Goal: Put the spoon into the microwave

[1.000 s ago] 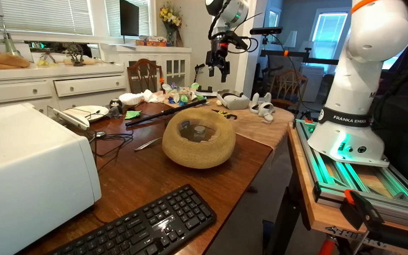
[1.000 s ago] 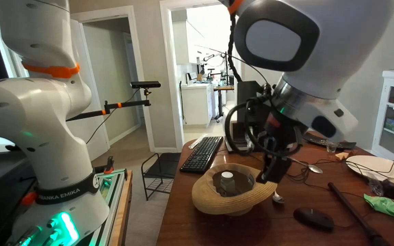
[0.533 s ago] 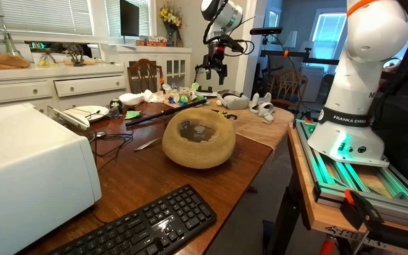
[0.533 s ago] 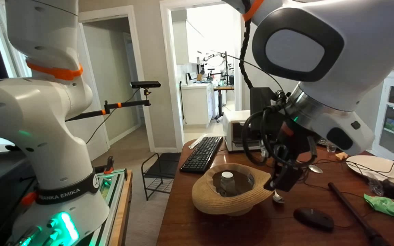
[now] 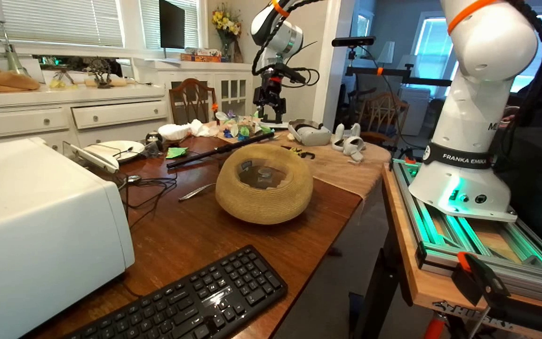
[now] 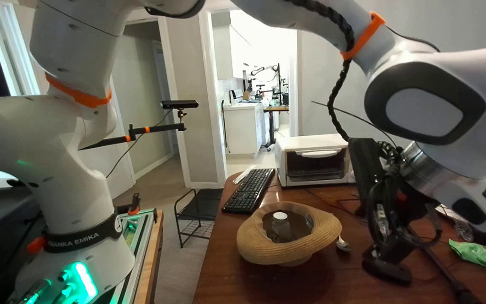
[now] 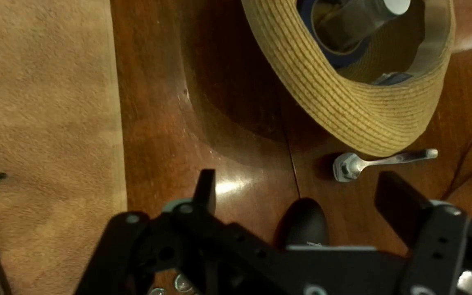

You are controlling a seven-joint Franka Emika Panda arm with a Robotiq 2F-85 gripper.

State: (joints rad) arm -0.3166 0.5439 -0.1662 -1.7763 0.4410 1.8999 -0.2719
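Note:
A metal spoon [image 7: 348,167] lies on the wooden table beside the straw hat, its bowl showing in the wrist view and in an exterior view [image 6: 343,245]. Its handle [image 5: 196,192] shows in an exterior view. My gripper [image 7: 295,184] is open and empty above the table; the spoon lies ahead of the right finger in the wrist view. The gripper also shows in both exterior views [image 5: 269,115] [image 6: 380,253]. The white microwave [image 6: 315,162] stands at the table's far end with its dark glass door shut. Its plain side [image 5: 50,226] fills the left of an exterior view.
The straw hat [image 7: 334,94] lies crown down and holds a jar [image 6: 280,228] with a white lid. A black mouse [image 7: 306,223] lies below the gripper. A black keyboard [image 6: 249,190], a black rod [image 5: 219,150], another spoon [image 5: 133,178] and cables lie around.
My gripper has moved lower and away from the hat's rim and the microwave, towards the mouse. The microwave's front, partly covered before, now shows. The spoon and hat have not moved.

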